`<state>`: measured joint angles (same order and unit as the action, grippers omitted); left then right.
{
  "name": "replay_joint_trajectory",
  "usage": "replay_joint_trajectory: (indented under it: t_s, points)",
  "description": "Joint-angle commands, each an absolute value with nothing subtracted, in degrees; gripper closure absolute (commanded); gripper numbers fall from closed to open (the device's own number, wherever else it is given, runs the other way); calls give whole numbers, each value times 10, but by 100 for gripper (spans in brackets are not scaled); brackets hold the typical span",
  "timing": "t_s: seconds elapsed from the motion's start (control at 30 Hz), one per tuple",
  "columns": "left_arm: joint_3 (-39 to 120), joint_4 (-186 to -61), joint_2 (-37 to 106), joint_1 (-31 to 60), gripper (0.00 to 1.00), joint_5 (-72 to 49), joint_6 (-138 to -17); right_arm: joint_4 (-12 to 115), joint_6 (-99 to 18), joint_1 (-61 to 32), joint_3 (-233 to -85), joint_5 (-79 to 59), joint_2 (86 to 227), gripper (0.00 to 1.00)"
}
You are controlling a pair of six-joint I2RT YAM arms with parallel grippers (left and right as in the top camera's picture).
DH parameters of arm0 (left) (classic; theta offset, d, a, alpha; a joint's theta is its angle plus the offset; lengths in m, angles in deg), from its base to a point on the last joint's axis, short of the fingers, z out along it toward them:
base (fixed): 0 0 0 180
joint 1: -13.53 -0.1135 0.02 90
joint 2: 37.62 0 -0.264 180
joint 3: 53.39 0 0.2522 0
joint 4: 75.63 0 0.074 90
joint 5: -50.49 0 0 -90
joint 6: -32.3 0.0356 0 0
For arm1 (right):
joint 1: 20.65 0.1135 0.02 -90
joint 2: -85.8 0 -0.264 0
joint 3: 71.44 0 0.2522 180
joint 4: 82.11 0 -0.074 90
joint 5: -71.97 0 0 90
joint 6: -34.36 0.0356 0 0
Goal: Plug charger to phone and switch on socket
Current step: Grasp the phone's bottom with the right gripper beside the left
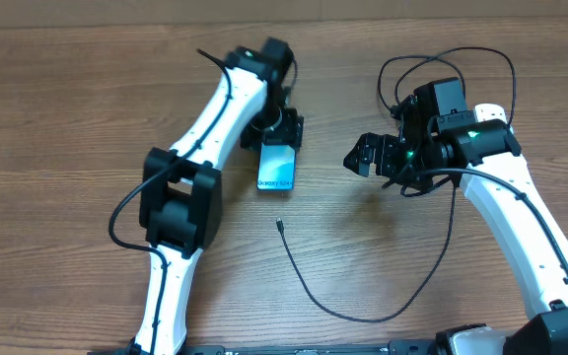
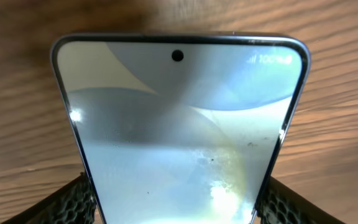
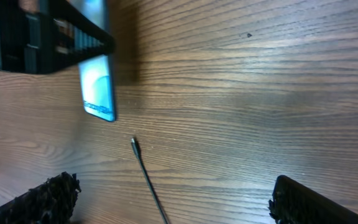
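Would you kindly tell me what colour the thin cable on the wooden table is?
Black; the thin charger cable shows best in the overhead view.

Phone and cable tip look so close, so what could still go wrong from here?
1. The cable tip is tiny and lies flat on the table; the open right jaws could nudge it away instead of picking it up.
2. The cable loops up by the right arm, so it may snag or tug as that arm moves.
3. The left jaws hold the phone by its long sides only; pushing the tip in could make it slip or twist.
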<state>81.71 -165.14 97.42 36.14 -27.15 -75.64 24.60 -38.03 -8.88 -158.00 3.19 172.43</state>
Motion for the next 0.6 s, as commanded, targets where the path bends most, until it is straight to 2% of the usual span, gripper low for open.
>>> replay_joint_trajectory:
  t_s: [0.0,0.17,0.23,0.57]
  points:
    - [872,-1685,967,348,25,-189,-718,256,-374,-87,-1577,54,1720,0]
    - [897,-1724,967,341,25,-106,-703,325,-343,-84,-1533,109,1720,0]
    - [898,-1731,967,341,25,-89,-703,352,-339,-75,-1517,119,1721,4]
    - [898,-1732,967,359,25,-51,-708,461,-264,28,-1488,43,1737,13]
